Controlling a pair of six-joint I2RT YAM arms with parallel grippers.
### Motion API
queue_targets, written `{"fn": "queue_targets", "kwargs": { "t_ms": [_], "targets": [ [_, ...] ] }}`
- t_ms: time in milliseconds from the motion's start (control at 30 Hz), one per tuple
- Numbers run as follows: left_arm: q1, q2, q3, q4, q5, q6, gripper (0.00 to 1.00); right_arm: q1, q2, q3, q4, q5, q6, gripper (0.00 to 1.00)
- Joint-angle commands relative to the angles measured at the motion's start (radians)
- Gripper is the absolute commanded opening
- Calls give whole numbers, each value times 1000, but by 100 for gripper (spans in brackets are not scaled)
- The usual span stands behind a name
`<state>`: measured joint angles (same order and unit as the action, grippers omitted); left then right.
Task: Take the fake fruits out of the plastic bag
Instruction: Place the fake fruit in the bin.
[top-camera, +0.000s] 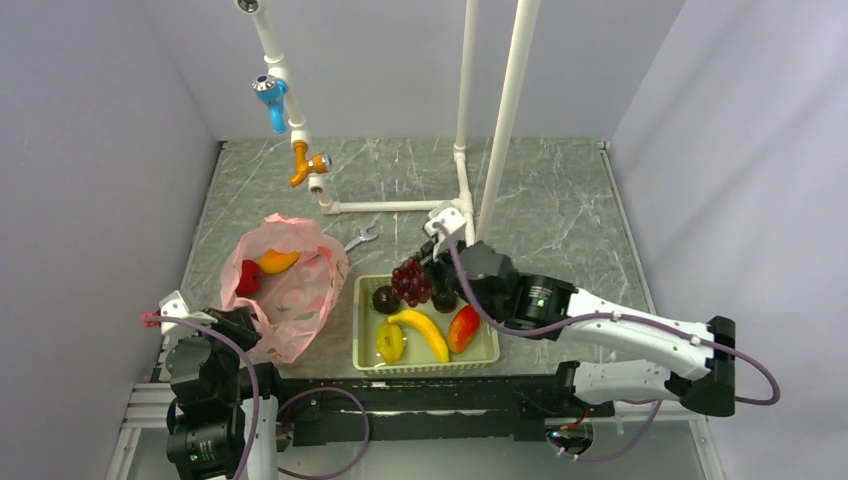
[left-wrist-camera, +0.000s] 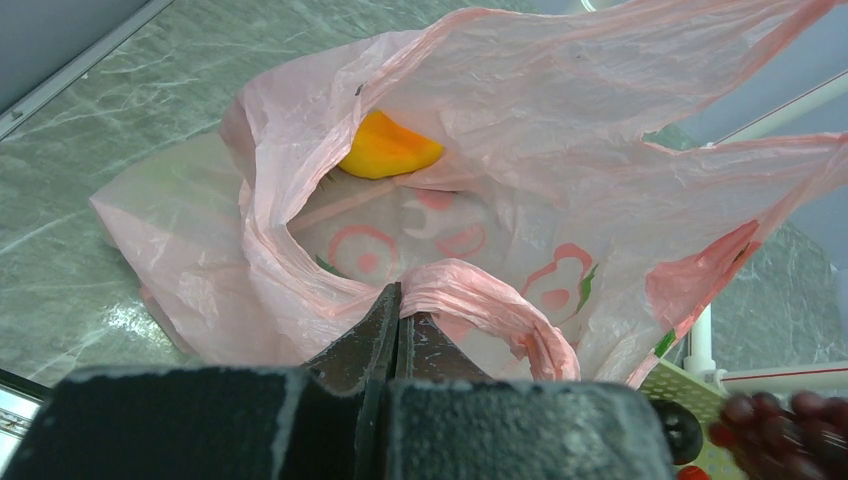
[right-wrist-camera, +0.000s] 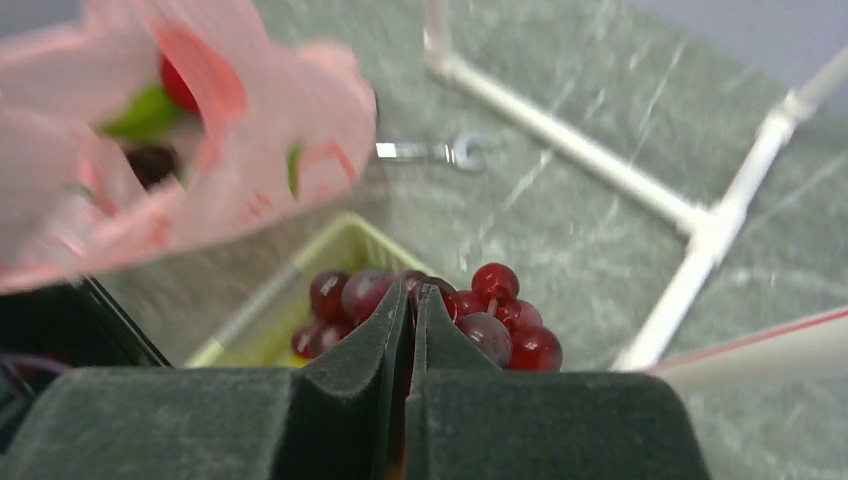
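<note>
1. At centre frame, the right gripper (right-wrist-camera: 413, 296) has its jaws clamped shut on the grape bunch (right-wrist-camera: 500, 322). It holds the bunch over the far rim of the green basket (top-camera: 428, 368), apparently to drop it in beside the banana (top-camera: 425, 332).
2. At lower left of the overhead view, the left gripper (left-wrist-camera: 398, 298) has its jaws pinched closed on a rolled fold of the pink bag (left-wrist-camera: 560, 120). The grip looks meant to hold the thin plastic up and keep its mouth gaping.
3. The bag lies crumpled on the marble table (top-camera: 560, 200), just left of the basket. An orange fruit (left-wrist-camera: 388, 148) and a red fruit (top-camera: 249, 278) show in its mouth, so the emptying looks unfinished.
4. Folds of plastic hide the bag's depths, and whether more fruit lies under them cannot be told.
5. The right wrist view is blurred, and a green patch and a dark shape at its upper left cannot be identified. The fingers also hide how the bunch is gripped.
</note>
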<state>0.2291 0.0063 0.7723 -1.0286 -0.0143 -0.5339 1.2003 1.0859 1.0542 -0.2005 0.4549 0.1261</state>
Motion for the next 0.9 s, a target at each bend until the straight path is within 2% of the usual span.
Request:
{"fn": "queue_targets", "kwargs": {
  "t_ms": [0, 200, 367, 533, 700, 867],
  "targets": [
    [8, -270, -2, 45, 20, 19, 0, 0, 18, -83, -83, -2, 109, 0],
    [10, -276, -1, 44, 22, 20, 0, 1, 86, -159, -102, -141, 232, 2],
    [10, -283, -1, 42, 19, 19, 0, 2, 123, -156, -125, -149, 260, 43],
    [10, -282, -1, 42, 23, 22, 0, 3, 88, -142, -99, -125, 246, 65],
    [9, -293, -2, 43, 22, 19, 0, 2, 73, -127, -66, -114, 246, 68],
    [10, -283, -1, 43, 22, 22, 0, 3, 115, -85, 54, -168, 202, 69]
  ]
}}
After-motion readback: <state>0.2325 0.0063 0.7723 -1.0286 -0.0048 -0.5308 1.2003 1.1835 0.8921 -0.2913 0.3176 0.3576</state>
